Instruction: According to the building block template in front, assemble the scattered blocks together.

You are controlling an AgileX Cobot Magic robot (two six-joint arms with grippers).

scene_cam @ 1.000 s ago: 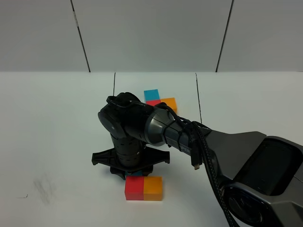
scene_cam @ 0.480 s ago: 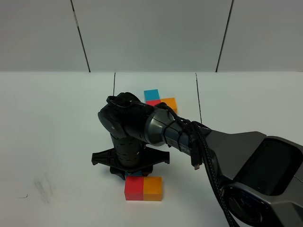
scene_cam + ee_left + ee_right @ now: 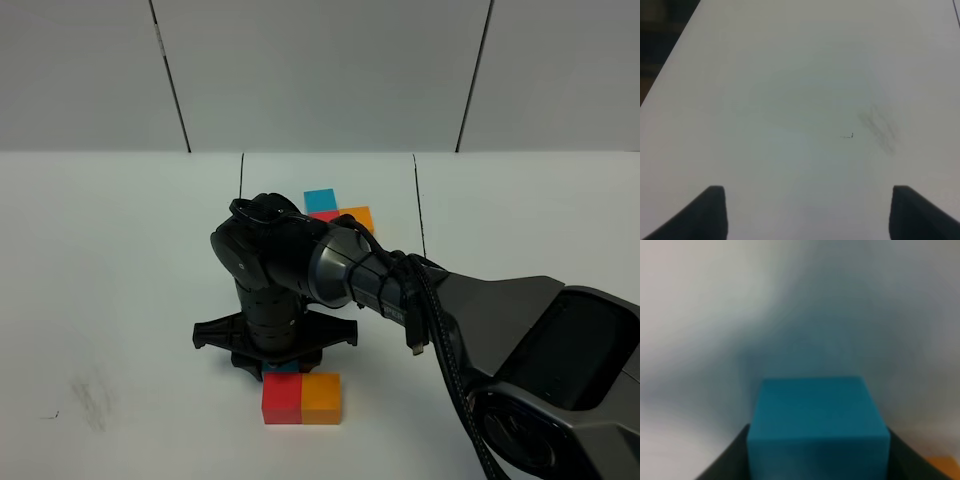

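Note:
The building block template [image 3: 337, 211] lies at the back centre: light blue, red and orange cubes joined in an L inside a thin black frame. My right gripper [image 3: 280, 366] reaches across to the front centre and is shut on the light blue block [image 3: 817, 425], its dark fingers [image 3: 727, 460] on either side. In the exterior view only a sliver of this block [image 3: 289, 369] shows, just behind the red block [image 3: 283, 397]. The orange block [image 3: 321, 397] touches the red one on its right. My left gripper [image 3: 810, 215] is open and empty over bare table.
The white table [image 3: 120, 260] has a faint grey smudge [image 3: 90, 395] at the front left, also seen in the left wrist view [image 3: 880, 127]. The right arm's dark body [image 3: 480, 330] fills the front right. Panel walls stand behind.
The right arm's wrist has shifted very slightly to the right over the blocks. The red and orange blocks have shifted very slightly to the left; the template has not moved.

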